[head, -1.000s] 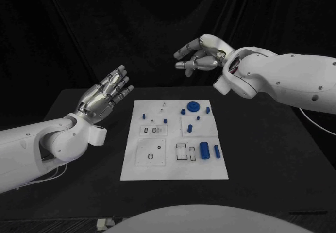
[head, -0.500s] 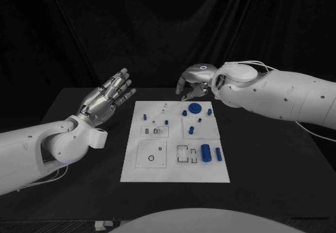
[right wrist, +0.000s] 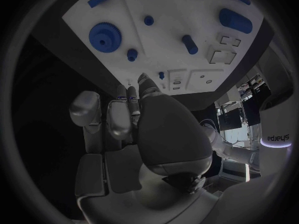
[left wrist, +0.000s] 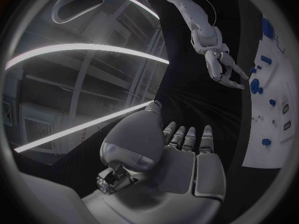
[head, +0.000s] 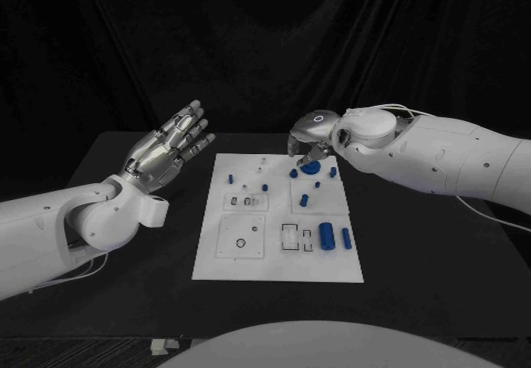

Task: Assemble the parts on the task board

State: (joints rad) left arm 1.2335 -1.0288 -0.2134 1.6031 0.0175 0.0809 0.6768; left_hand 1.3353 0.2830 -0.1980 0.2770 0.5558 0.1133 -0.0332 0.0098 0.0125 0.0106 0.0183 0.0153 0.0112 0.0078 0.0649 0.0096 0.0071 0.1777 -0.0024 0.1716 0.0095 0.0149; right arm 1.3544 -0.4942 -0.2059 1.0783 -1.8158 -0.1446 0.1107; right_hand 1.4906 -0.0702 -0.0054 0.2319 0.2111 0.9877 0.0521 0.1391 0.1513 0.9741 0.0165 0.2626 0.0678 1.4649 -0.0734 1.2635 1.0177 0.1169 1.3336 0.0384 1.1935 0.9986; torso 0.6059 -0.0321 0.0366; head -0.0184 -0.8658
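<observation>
The white task board (head: 277, 264) lies in the middle of the black table. At its far end sits a blue gear (head: 311, 165), with small blue pegs (head: 265, 188) around it. Nearer, a thick blue cylinder (head: 327, 234) lies beside a thin blue bar (head: 346, 238). My right hand (head: 308, 142) hangs just above the gear, fingers pointing down and holding nothing. From the right wrist, the gear (right wrist: 104, 36) and a peg (right wrist: 189, 44) lie beyond the fingertips (right wrist: 142, 79). My left hand (head: 166, 149) is raised left of the board, palm inward, fingers spread and empty.
A black ring (head: 240, 244) sits in a square plate on the board's near left. Rectangular slots (head: 288, 238) open beside the cylinder. Bare black table (head: 431, 245) surrounds the board. A dark curtain hangs behind.
My right hand has come down from high above the table's far edge to just over the blue gear. The left hand has stayed about where it was.
</observation>
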